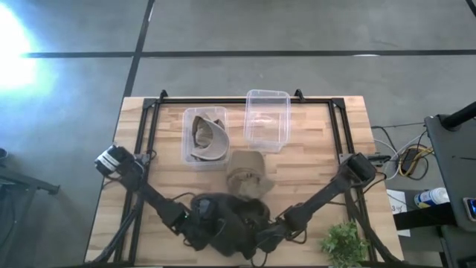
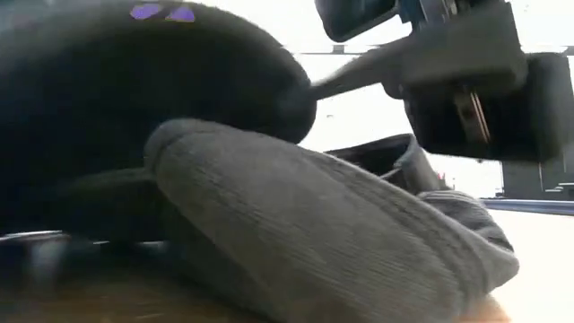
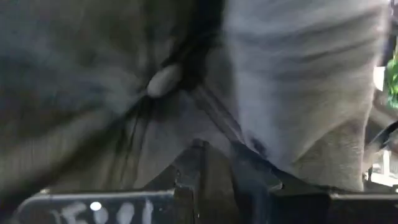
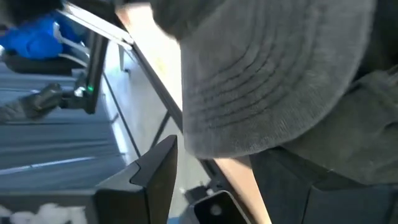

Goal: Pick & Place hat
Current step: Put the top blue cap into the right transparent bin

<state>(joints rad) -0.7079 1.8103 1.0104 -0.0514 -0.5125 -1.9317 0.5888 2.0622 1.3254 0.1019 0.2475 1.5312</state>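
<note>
A dark hat (image 1: 223, 227) lies at the table's near edge between both arms. My left gripper (image 1: 199, 216) is on its left side, shut on its cloth. In the left wrist view the crown and its top button (image 3: 163, 81) fill the picture. My right gripper (image 1: 269, 237) stands open at the hat's right side. In the right wrist view the grey stitched brim (image 4: 267, 81) lies just above its fingers (image 4: 155, 177). A tan ribbed hat (image 1: 248, 173) rests on the table just beyond the dark hat. It also fills the low view as the ribbed hat (image 2: 341, 233). My left gripper (image 3: 221, 174) pinches the dark hat's crown cloth (image 3: 217, 143) between its two fingers, a short way from the top button. How many layers it has cannot be told. The hat's lower part still lies at the table's near edge.
Two clear bins stand at the far middle of the table. The left bin (image 1: 187, 134) holds a tan cap (image 1: 208, 138). The right bin (image 1: 286, 112) shows nothing inside. A green plant (image 1: 343, 242) sits at the near right corner. A black frame runs around the tabletop.
</note>
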